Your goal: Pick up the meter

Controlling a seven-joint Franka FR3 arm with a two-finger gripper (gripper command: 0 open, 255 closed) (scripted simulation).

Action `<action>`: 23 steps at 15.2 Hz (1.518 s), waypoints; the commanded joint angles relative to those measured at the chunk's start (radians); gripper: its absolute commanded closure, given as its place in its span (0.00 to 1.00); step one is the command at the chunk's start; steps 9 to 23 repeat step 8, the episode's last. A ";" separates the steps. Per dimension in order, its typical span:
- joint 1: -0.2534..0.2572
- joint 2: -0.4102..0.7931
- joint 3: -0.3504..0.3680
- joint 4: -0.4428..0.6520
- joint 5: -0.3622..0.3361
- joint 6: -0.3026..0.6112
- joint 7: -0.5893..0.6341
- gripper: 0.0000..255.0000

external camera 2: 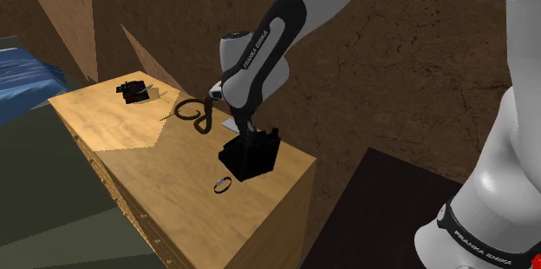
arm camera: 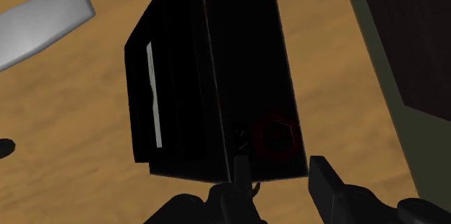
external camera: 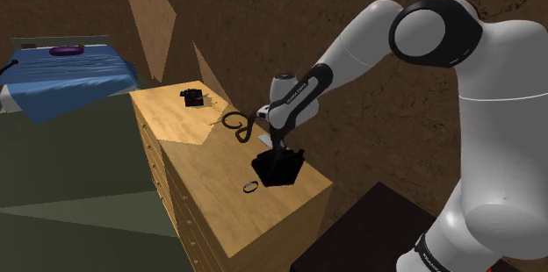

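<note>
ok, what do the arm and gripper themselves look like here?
The arm has white, rounded shells with dark joints. White FRANKA EMIKA lettering runs along the dark forearm band and the dark base ring. The gripper is all black, with two blocky fingers.

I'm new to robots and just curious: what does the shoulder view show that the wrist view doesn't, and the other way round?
Shoulder view: the white arm, a blue bed, a cable loop and a small ring. Wrist view: a pale stripe and a red hexagon mark on the black meter. Both: the meter on the wooden dresser, with the open tool over it.
</note>
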 commanded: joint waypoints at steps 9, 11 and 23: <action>0.004 -0.083 -0.003 -0.001 -0.004 -0.078 0.000 1.00; 0.004 -0.083 -0.003 -0.001 -0.004 -0.078 0.000 1.00; 0.004 -0.083 -0.003 -0.001 -0.004 -0.078 0.000 1.00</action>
